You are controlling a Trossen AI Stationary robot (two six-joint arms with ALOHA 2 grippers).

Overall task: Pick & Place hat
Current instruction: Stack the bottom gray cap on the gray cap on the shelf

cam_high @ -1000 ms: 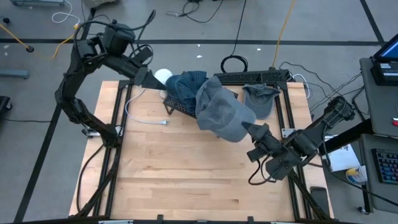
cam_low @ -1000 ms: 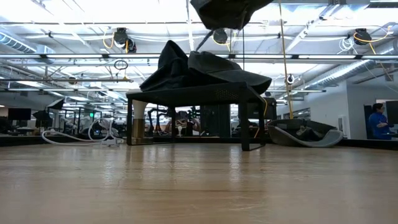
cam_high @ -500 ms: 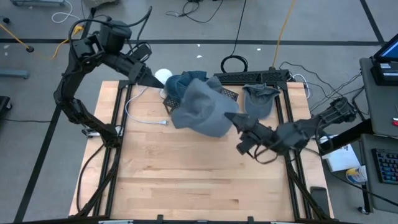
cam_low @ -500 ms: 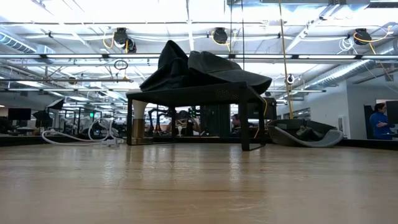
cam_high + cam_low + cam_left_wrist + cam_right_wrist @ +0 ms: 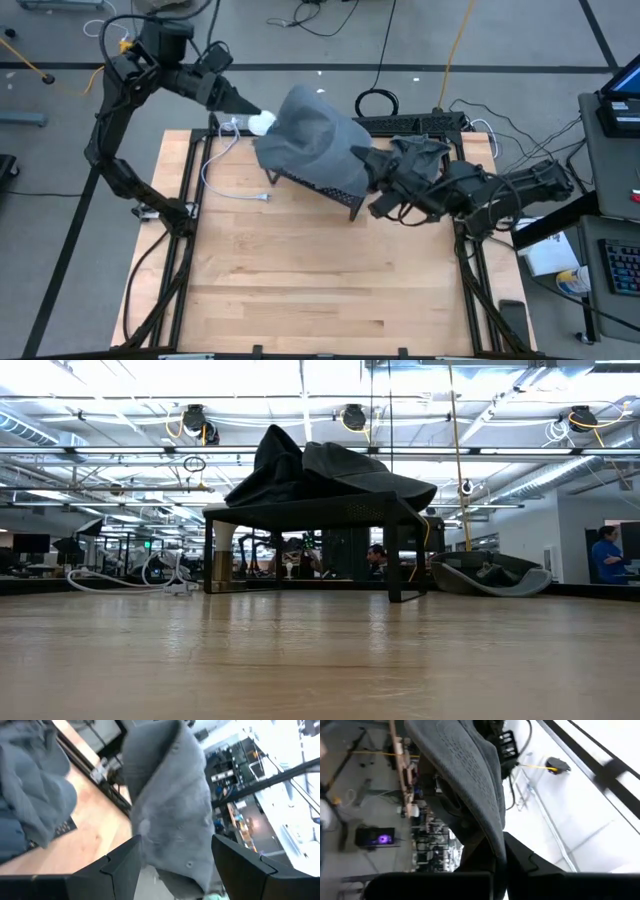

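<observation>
The hat (image 5: 318,140) hangs in the air over the black rack (image 5: 325,186) at the desk's (image 5: 300,280) far edge, pinched at its brim by my right fingers (image 5: 368,170). My left fingers (image 5: 252,112), spread, hover just beside the hat.

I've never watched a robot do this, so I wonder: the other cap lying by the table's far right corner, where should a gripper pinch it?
Probably the cap by its brim edge, coming from above on the right gripper's side: the brim is thin and stiff, while its crown looks crumpled and soft.
</observation>
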